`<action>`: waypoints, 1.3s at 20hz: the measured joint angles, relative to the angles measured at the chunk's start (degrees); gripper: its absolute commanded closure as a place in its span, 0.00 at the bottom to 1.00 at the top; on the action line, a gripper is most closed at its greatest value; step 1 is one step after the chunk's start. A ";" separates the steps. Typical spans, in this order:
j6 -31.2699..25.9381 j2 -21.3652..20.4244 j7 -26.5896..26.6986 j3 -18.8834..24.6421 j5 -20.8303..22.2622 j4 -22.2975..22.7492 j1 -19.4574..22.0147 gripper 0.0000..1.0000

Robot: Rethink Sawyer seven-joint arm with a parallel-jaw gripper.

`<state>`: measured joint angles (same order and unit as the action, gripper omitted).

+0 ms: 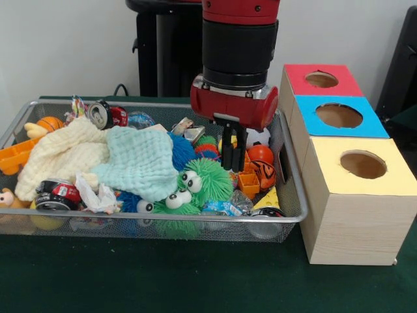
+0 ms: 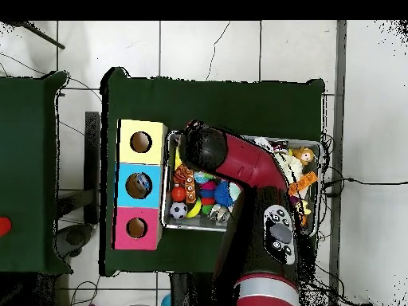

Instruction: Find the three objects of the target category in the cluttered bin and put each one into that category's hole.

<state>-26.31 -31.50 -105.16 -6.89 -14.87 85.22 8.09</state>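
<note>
My gripper (image 1: 234, 163) hangs shut over the right part of the wire bin (image 1: 290, 163), with nothing in it. Its tips sit just above an orange block (image 1: 249, 184), with an orange ball (image 1: 260, 155) right of them. A soccer ball (image 1: 258, 137) lies behind it, and green fuzzy balls with eyes (image 1: 205, 182) lie to the left. Three boxes stand beside the bin, with holes in a red top (image 1: 321, 79), a blue top (image 1: 339, 116) and a yellow top (image 1: 363, 164). From overhead the arm (image 2: 239, 167) covers the gripper and much of the bin (image 2: 169, 179).
A cream cloth (image 1: 62, 156) and a pale teal cloth (image 1: 143, 163) cover the bin's left and middle. Cans (image 1: 101, 114) (image 1: 55, 194), a small basketball (image 1: 50, 123) and an orange toy (image 1: 16, 156) lie around them. Overhead, the boxes (image 2: 139, 185) stand left of the bin.
</note>
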 measured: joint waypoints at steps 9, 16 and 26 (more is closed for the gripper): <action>1.85 0.45 0.00 -0.01 0.04 0.01 0.64 1.00; 7.75 2.20 0.00 0.00 0.04 0.17 0.64 1.00; 9.78 3.98 0.00 0.01 0.02 0.51 0.22 1.00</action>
<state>-16.53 -27.52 -105.16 -6.88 -14.84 85.73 8.31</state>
